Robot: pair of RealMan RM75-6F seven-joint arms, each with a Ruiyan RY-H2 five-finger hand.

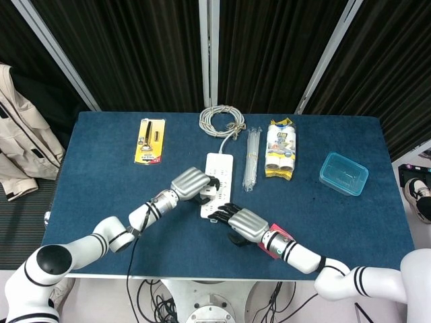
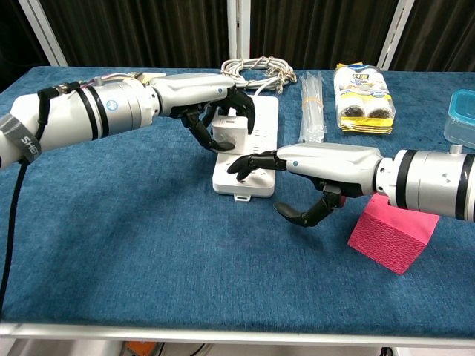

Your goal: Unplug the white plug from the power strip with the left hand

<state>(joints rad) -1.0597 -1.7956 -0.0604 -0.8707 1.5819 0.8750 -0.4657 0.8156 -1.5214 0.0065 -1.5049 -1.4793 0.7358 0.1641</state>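
On the blue table point(image 2: 133, 245), the power strip point(image 2: 249, 152) is lying lengthwise away from the robot. The left hand point(image 2: 215, 111) is pinching the upright white plug point(image 2: 230, 132) on it; the right hand point(image 2: 297, 178), fingers spread, is pressing the strip's near end.

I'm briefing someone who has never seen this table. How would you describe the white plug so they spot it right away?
Start at the blue table and find the white power strip lying near its middle, its coiled cable at the far edge. The white plug is the small boxy block standing up from the strip, gripped by the left hand. It alone rises above the strip's flat top.
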